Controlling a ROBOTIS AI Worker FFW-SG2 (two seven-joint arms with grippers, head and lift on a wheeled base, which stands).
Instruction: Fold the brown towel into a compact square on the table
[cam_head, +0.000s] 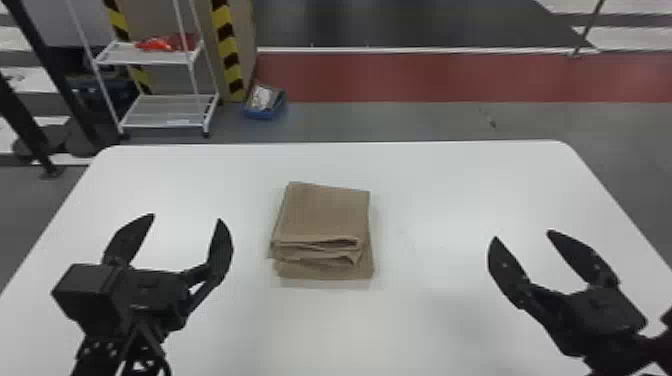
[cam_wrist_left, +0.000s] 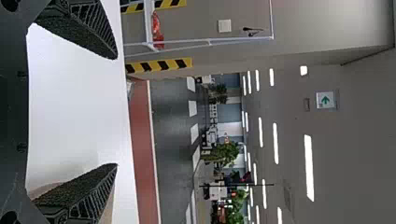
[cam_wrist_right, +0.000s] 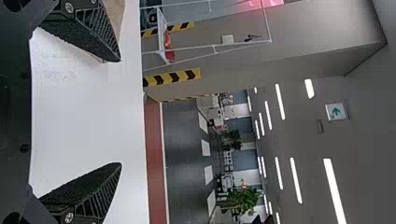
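Take the brown towel (cam_head: 325, 212) as the landmark, lying on the bench (cam_head: 425, 180) in a thick, roughly square packet, with loose folds (cam_head: 312, 246) bunched at the near side and a bottom layer (cam_head: 325, 271) poking out beyond them. Note the left gripper (cam_head: 186, 217) near the towel, on the left of it, jaws wide, and the right gripper (cam_head: 522, 235) well apart to the right of it, jaws wide too — nothing held in either. Judge the folding nearly done, maybe finished, with at most a tidy-up of the near side likely to remain. For good work there, come in low from both sides of the towel, narrow the jaws before contact, and pat the loose folds down rather than pinch them. Press straight down, with little sideways drag, so as not to skew the stack. To even out the bottom layer, steady the top of the towel with one side first — then tuck from the near edge with the other, gently, for fear of reopening the folds. On lifting off, rise straight up with jaws empty, to avoid snagging a layer.
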